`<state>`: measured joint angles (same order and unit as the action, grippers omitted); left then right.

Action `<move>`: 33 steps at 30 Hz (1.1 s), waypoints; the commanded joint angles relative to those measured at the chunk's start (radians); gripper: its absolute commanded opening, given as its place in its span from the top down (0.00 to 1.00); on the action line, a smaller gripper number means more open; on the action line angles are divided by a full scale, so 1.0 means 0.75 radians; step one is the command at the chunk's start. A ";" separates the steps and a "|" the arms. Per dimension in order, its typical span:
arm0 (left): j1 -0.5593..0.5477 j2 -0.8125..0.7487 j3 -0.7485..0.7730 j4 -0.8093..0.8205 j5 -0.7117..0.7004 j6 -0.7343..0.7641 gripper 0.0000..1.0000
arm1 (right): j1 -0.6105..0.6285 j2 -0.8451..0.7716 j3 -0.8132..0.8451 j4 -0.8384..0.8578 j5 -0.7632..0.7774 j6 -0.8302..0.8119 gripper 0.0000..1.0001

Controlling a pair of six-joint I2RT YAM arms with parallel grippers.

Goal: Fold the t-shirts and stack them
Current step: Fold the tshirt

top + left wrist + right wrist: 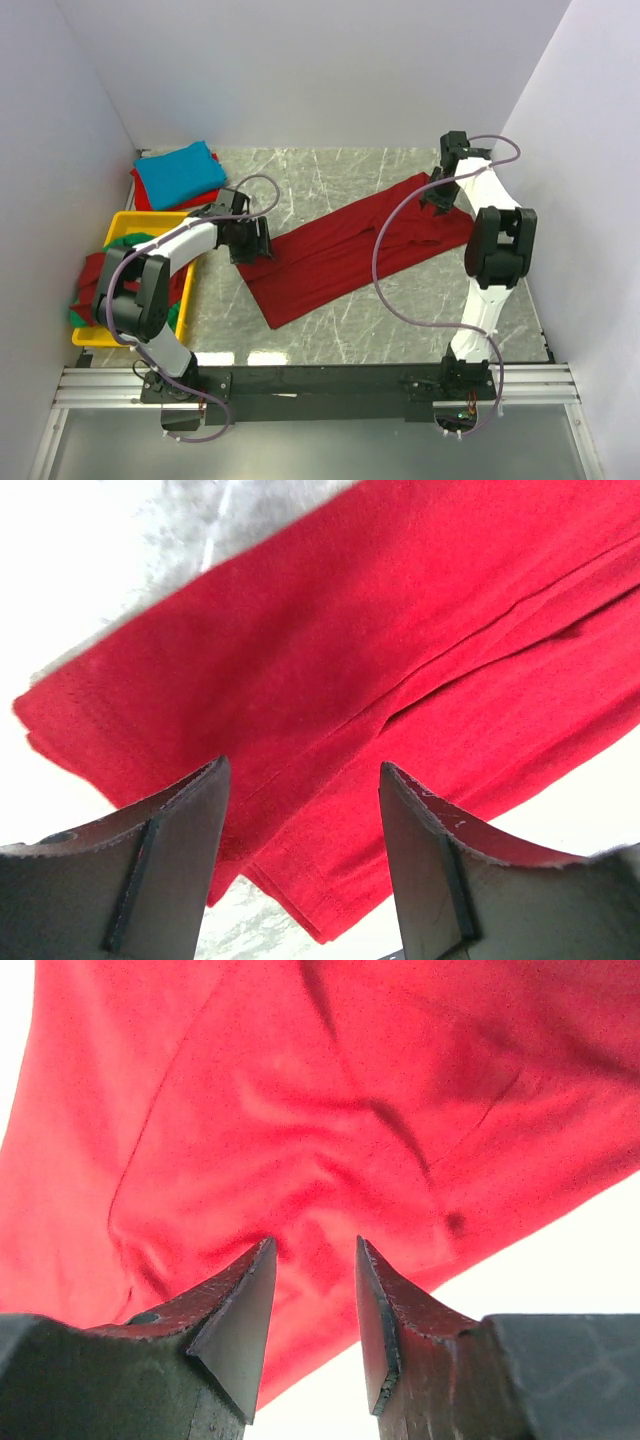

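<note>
A dark red t-shirt (340, 255) lies stretched in a long diagonal band across the marble table, folded lengthwise. My left gripper (262, 240) hovers over its near-left end, jaws open, with the folded hem (300, 860) showing between the fingers (180, 860). At the band's far-right end my right gripper (437, 200) stands open above wrinkled red cloth (300, 1110), nothing pinched between its fingers (240, 1330). A turquoise t-shirt (180, 172) lies folded at the back left on top of another red one (141, 192). A green t-shirt (78, 314) sits crumpled in the tray.
The yellow tray (130, 222) stands at the left edge, behind my left arm, holding the green shirt and a red one (95, 275). White walls close in the table on three sides. Bare marble (400, 310) shows in front of the red band.
</note>
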<state>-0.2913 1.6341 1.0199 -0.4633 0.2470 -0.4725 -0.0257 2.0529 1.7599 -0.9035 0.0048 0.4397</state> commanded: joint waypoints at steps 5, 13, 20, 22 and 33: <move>-0.010 -0.013 -0.065 0.049 0.059 0.055 0.33 | 0.106 -0.146 -0.189 0.078 -0.039 0.089 0.55; -0.010 -0.045 -0.206 0.065 0.065 0.029 0.33 | 0.130 -0.085 -0.248 0.092 -0.041 0.130 0.55; -0.033 -0.074 -0.261 0.094 0.072 -0.022 0.33 | 0.133 0.030 -0.226 0.078 -0.051 0.109 0.56; -0.043 -0.078 -0.286 0.098 0.078 -0.047 0.33 | 0.135 0.069 -0.219 0.074 -0.055 0.095 0.56; -0.203 -0.237 -0.441 0.066 0.031 -0.172 0.33 | 0.137 0.275 0.015 -0.010 -0.029 0.015 0.56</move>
<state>-0.4145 1.4845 0.7422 -0.3325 0.2890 -0.5625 0.0757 2.1769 1.6928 -0.9241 -0.0383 0.4812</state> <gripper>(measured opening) 0.665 0.444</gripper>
